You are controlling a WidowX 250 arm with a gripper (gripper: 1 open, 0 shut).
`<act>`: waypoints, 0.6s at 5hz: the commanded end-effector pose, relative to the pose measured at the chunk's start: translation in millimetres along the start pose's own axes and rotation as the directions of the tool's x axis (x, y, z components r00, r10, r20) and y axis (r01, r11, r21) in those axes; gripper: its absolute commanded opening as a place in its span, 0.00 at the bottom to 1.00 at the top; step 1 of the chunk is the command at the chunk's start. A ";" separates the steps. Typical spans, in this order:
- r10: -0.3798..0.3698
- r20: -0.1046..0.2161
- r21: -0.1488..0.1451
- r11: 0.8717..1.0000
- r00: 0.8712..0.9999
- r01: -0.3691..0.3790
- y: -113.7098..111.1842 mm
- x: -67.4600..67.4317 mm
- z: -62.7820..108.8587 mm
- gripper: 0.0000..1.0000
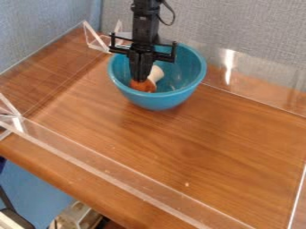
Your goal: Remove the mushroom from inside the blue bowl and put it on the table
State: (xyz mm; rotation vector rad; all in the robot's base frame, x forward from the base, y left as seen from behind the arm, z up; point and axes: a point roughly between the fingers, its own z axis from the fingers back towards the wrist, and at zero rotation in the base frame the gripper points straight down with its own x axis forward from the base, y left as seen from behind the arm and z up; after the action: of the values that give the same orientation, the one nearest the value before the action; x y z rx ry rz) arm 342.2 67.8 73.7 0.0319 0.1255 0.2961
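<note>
Looking down from the near side, the single camera shows the table [180, 134], brown wood grain, ringed by low clear walls [120, 174]. The bowl [191, 79], glossy blue, sits toward the far edge, a little left of centre. The black arm [145, 18] comes straight down into it from above, its crossbar level just over the far rim. The gripper [145, 77] is inside the bowl with its fingers drawn together on the mushroom [141, 86], clenched on the reddish cap while the pale stem shows just to the right of the fingers. The mushroom is low in the bowl, near the bottom on the left side; whether it rests on the bottom or hangs just clear is too small to tell. The near and right parts of the table lie well apart from the bowl.
</note>
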 end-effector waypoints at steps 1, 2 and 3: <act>0.013 0.126 -0.013 1.000 0.992 -0.011 12.4 6.1 46.4 0.00; -0.017 0.148 -0.009 1.000 0.989 0.019 19.3 1.8 56.7 0.00; -0.048 0.198 -0.011 0.999 0.979 0.051 23.2 -8.7 81.9 0.00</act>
State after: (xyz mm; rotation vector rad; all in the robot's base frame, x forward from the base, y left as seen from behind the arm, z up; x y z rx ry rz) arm 337.2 80.8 132.9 0.0347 0.0004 0.2333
